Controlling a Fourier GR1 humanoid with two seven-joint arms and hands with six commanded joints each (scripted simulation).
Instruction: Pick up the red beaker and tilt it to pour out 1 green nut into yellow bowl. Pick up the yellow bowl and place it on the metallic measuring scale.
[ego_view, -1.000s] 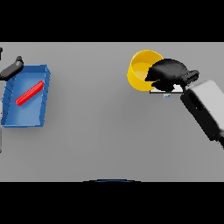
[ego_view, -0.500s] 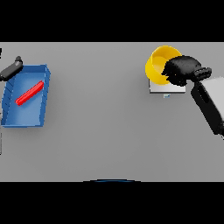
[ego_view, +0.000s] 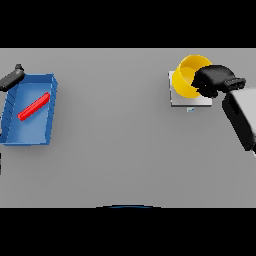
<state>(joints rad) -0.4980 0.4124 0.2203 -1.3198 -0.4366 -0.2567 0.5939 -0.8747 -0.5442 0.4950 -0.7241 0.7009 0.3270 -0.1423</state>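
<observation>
The yellow bowl (ego_view: 186, 76) is tilted toward me over the pale metallic measuring scale (ego_view: 177, 98) at the far right of the table. My right hand (ego_view: 214, 81) is shut on the bowl's right rim, its arm coming in from the right edge. Whether the bowl rests on the scale or hangs just above it cannot be told. A red beaker (ego_view: 34, 106) lies on its side in the blue tray (ego_view: 49, 116) at the left. My left hand (ego_view: 12, 78) shows as a dark shape at the tray's far left corner. No green nut is visible.
The blue tray sits close to the table's left edge. A small bluish mark (ego_view: 190, 109) lies just in front of the scale. Bare grey table stretches between the tray and the scale.
My right hand has carried the yellow bowl rightward and away from me, from beside the scale to over it. The left hand and the tray have stayed put.
</observation>
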